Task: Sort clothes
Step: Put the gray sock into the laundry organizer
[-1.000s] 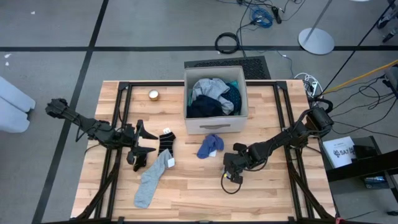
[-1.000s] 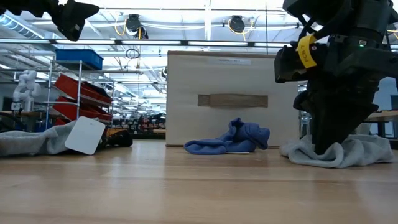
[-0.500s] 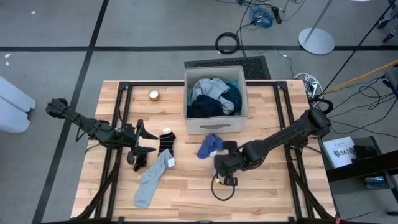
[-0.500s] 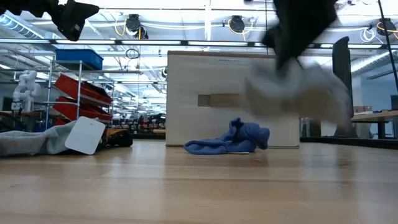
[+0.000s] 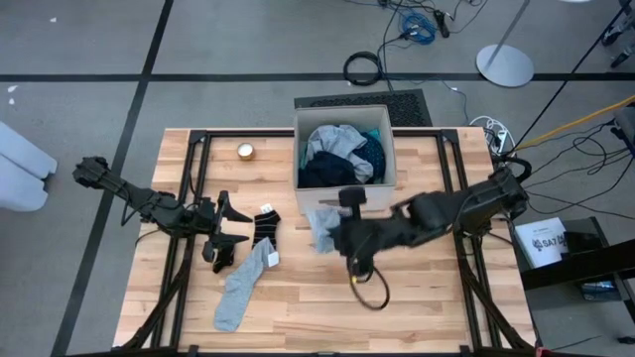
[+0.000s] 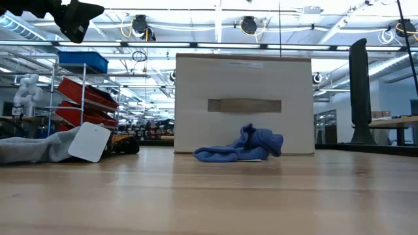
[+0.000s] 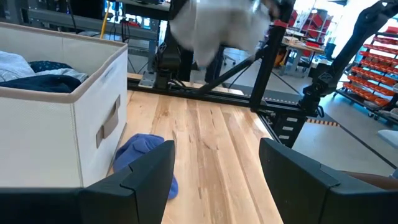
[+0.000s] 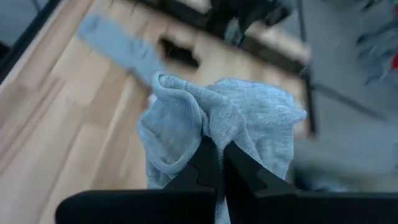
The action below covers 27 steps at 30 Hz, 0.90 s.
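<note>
Clothes mostly sat in the box by the table's far edge. Right gripper was clamped on a grey sock mid-table; I'd lift it well clear before moving. Left gripper sat open near the left edge.

The right arm reaches from the table's right edge toward its middle, wrist raised, and the right gripper has its fingers pinched together on a grey garment. The left arm is held raised over the left edge, the left gripper spread wide, holding nothing.
</note>
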Tool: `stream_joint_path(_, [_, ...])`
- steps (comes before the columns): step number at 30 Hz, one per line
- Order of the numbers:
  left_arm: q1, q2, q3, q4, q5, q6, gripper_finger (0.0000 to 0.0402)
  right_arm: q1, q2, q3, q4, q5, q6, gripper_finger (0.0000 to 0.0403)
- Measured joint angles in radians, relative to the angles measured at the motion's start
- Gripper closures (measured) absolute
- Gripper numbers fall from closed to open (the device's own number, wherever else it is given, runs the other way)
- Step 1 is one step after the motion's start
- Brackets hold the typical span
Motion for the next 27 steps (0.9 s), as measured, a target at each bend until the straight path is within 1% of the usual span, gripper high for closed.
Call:
stream_joint_path(3, [0.0, 0.0, 0.0, 0.0, 0.0, 0.0, 0.0157, -0.04, -0.002, 0.097, 0.0, 0.0, -0.087, 0.0403])
stream_joint_path(9, [0.0, 0.0, 0.0, 0.0, 0.0, 0.0, 0.0157, -0.152, -0.003, 0.249, 0.0, 0.0, -0.198, 0.0403])
stream_joint_path(12, [0.0, 0.0, 0.0, 0.0, 0.0, 0.0, 0.0157, -0.229, -0.003, 0.289, 0.001, -0.001, -0.234, 0.0403])
stream_joint_path(16, [0.0, 0.0, 0.0, 0.0, 0.0, 0.0, 0.0157, -0.354, -0.003, 0.3, -0.009, -0.002, -0.238, 0.0403])
stream_joint_path(18, [0.0, 0.0, 0.0, 0.0, 0.0, 0.0, 0.0157, -0.421, -0.002, 0.3, -0.059, -0.006, -0.208, 0.0403])
stream_joint_path(20, [0.0, 0.0, 0.0, 0.0, 0.0, 0.0, 0.0157, -0.492, -0.002, 0.3, -0.129, -0.028, -0.145, 0.0403])
stream_joint_path(24, [0.0, 0.0, 0.0, 0.0, 0.0, 0.0, 0.0157, -0.619, -0.002, 0.284, -0.276, -0.177, -0.005, 0.0403])
stream_joint_path(27, [0.0, 0.0, 0.0, 0.0, 0.0, 0.0, 0.0157, -0.677, -0.002, 0.255, -0.35, -0.244, 0.039, 0.0403])
